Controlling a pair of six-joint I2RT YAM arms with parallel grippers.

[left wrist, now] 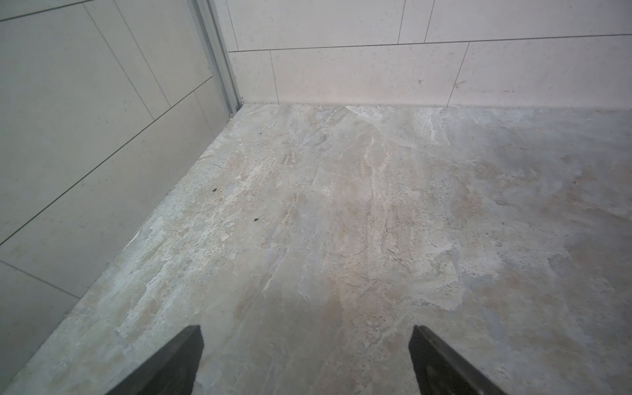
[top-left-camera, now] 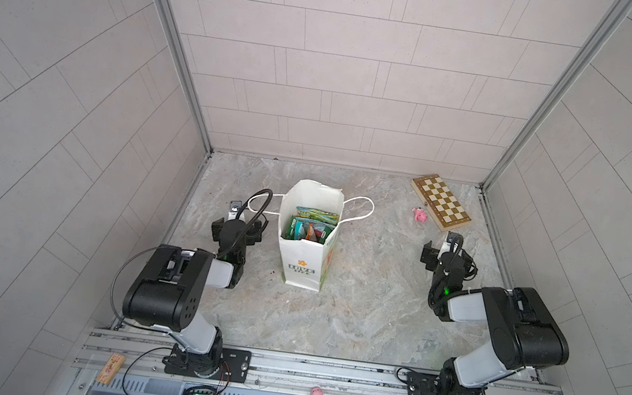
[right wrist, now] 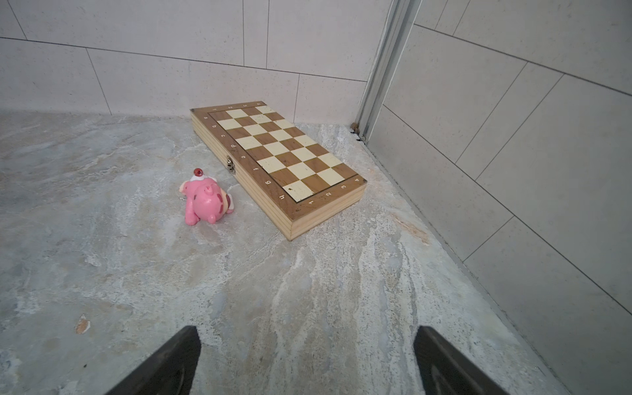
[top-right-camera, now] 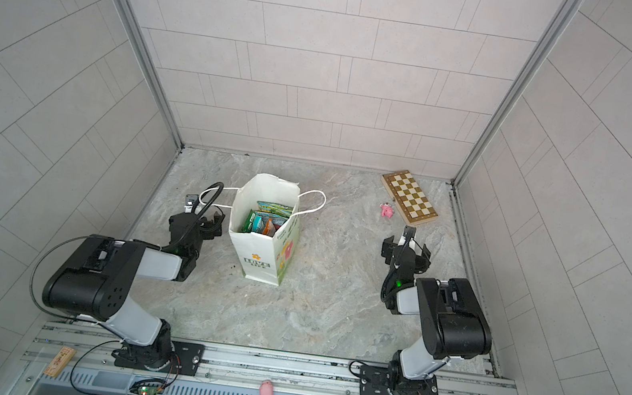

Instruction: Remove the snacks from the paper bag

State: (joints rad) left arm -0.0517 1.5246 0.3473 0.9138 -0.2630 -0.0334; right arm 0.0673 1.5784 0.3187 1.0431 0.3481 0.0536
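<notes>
So far, nothing's out: the snacks (top-left-camera: pixel 309 227) sit in the bag (top-left-camera: pixel 297 257). My left gripper (left wrist: pixel 304 342) and right gripper (right wrist: pixel 306 342) both gape wide, holding nothing.

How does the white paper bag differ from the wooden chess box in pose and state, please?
The paper bag stands upright in the middle of the marble table; the chess box lies flat in its far right corner. The bag is open at the top with snacks showing inside; the box is shut. Both rest on that table.
</notes>
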